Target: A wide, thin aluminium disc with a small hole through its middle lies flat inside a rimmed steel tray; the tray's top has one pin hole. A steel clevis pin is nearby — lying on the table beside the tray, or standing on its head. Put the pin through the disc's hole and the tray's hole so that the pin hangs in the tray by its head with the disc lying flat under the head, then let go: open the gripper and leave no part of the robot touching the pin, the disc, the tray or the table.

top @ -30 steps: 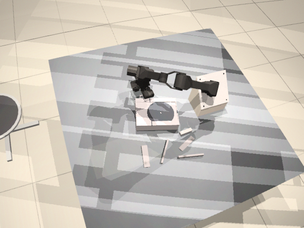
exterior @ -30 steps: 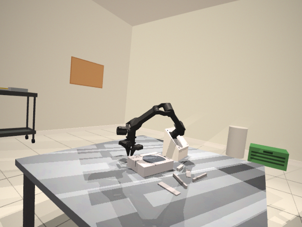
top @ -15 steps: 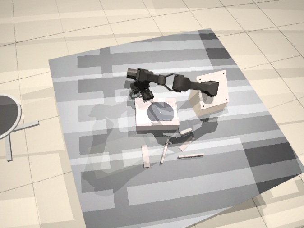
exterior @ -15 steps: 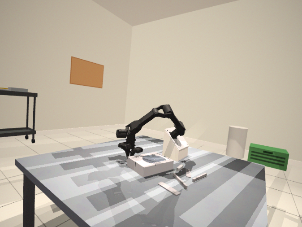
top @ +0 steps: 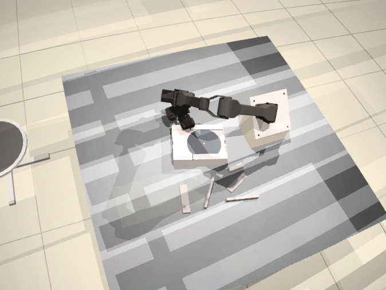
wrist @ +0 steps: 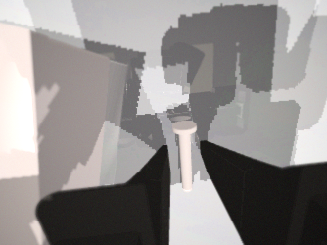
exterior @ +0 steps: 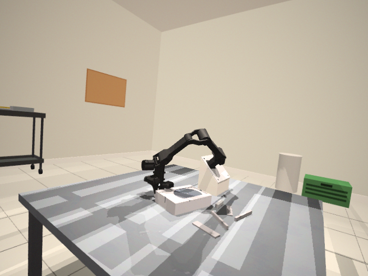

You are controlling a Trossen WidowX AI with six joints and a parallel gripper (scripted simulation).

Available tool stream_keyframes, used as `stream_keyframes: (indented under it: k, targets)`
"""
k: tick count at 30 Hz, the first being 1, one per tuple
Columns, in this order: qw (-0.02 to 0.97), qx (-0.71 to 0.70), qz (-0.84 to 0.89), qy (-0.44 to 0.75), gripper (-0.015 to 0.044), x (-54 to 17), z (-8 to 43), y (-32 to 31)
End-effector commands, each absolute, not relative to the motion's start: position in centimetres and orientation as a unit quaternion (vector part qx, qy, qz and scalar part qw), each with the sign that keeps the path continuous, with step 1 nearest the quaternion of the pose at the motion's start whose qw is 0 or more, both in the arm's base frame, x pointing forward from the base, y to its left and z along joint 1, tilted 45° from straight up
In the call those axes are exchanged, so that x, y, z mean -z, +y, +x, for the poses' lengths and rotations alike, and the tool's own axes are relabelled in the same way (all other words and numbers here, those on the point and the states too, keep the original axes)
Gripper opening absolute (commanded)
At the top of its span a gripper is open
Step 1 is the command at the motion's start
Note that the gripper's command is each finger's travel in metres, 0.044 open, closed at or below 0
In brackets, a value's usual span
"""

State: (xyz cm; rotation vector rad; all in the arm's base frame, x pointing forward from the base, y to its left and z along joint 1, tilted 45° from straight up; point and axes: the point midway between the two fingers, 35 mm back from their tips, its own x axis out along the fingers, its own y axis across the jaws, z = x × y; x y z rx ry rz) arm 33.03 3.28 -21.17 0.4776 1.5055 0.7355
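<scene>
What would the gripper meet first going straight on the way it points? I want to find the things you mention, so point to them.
Probably the pin (wrist: 185, 157), seen between the fingers, then the table (top: 249, 236) (exterior: 267, 252); depth is hard to judge.

The grey disc (top: 197, 144) (exterior: 188, 193) lies flat inside the pale, rimmed tray (top: 181, 152) (exterior: 190, 206); the pale, round-headed pin (wrist: 185, 157) is beside the tray.

Walls (exterior: 252, 83): plain, beige, meeting at corner. Orange board (exterior: 105, 88) was mounted on left wall. Floor (top: 40, 265) (exterior: 98, 166): pale tiles, dark joints. Cart (exterior: 41, 136): dark, wheeled, at left. Cylinder (exterior: 288, 172): pale, upright, beside green box (exterior: 326, 193). Light cast sharp-edged shadows and bright patches.
</scene>
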Motion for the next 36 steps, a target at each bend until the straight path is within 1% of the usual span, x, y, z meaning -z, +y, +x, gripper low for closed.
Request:
stream_keyframes:
  k: [1, 4, 6, 16, 22, 36]
  targets:
    - [0.644, -0.323, 0.212, 0.661, 0.012, 21.3, 33.0, 3.4]
    - [0.644, -0.323, 0.212, 0.661, 0.012, 21.3, 33.0, 3.4]
    - [0.644, -0.323, 0.212, 0.661, 0.0067, 21.3, 33.0, 3.4]
    - [0.644, -0.323, 0.212, 0.661, 0.0001, 21.3, 33.0, 3.4]
    - [0.644, -0.323, 0.212, 0.661, 0.0, 21.2, 33.0, 3.3]
    - [0.645, -0.323, 0.21, 0.66, 0.0, 17.8, 33.5, -0.1]
